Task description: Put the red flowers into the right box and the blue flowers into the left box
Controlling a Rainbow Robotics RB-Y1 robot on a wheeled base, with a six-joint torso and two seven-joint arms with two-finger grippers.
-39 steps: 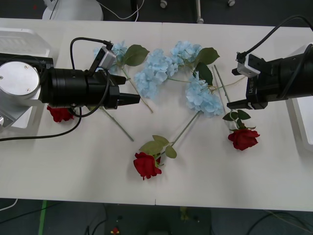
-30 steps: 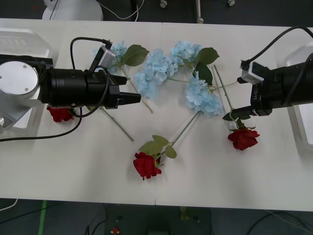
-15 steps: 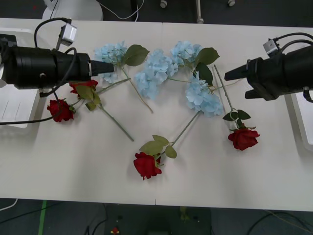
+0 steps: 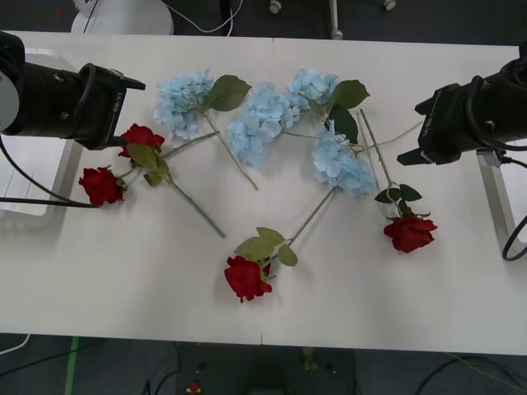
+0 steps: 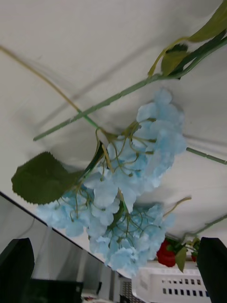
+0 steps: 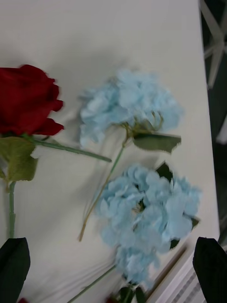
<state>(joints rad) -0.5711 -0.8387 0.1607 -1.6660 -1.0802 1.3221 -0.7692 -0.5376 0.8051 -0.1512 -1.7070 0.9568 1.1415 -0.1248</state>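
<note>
Hovering both spread pincers, left pincer [image 6: 113, 270] and right pincer [image 5: 113, 270], I'd pinch one blue hydrangea spray [image 4: 183, 100] by its stem, low against the worktop [image 4: 148, 271].

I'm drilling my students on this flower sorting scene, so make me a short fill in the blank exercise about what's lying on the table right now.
1. The table holds ____ red flowers.
2. The blue flowers lie toward the ____ edge of the table.
3. Both boxes hold ____ flowers; the left box sits beneath the left arm.
4. The right gripper's fingers are ____.

Missing words: four; far; no; open
</note>
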